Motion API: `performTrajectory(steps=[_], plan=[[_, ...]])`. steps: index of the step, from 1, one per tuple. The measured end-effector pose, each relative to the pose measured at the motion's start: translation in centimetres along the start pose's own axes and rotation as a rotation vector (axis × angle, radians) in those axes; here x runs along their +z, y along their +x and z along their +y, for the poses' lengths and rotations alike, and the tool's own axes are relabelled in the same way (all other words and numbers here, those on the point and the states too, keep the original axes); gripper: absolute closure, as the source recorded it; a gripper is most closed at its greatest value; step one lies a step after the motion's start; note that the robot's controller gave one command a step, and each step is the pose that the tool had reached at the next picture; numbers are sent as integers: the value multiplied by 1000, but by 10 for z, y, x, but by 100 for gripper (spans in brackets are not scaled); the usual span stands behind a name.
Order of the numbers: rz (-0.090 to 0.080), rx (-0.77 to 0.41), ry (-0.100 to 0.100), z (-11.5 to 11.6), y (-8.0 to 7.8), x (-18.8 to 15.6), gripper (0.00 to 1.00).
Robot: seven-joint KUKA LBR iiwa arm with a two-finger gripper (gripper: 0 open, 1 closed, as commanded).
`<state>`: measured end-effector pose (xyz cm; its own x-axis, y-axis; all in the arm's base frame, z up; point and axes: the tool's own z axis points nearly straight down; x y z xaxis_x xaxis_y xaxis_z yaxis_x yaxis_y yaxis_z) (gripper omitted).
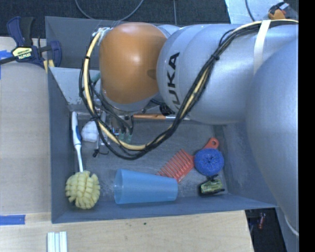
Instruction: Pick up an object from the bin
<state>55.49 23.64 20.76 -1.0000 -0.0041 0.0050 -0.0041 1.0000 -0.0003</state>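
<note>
Grey metal of the bin [60, 156] was seen sloping down to a floor strewn with small things. Nearest the front wall were laid a yellow knobbly brush head [83, 189], its white handle [76, 140] running back along the left wall, and a blue plastic cone [145, 188] on its side. Behind these, to the right, a red ribbed piece [176, 165], a blue scrubber ball [208, 161] and a small black-and-yellow item [211, 187] were grouped. Farther back the gripper [114, 127] was positioned low under the orange wrist cover [127, 62]; whether it was spread or pressed together could not be told. Just to its left a small white lump [89, 132] was found against the handle. It was judged that the handle, or the thin wooden stick [152, 117] under the arm, might be caught along with the lump, or the looped cables [121, 146] snagged. The lump appeared rounded, pale and soft.
</note>
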Motion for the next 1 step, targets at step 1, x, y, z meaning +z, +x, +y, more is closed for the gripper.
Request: performTrajectory(steps=[1], plan=[[-8, 5, -2, -2, -2, -5, 0]])
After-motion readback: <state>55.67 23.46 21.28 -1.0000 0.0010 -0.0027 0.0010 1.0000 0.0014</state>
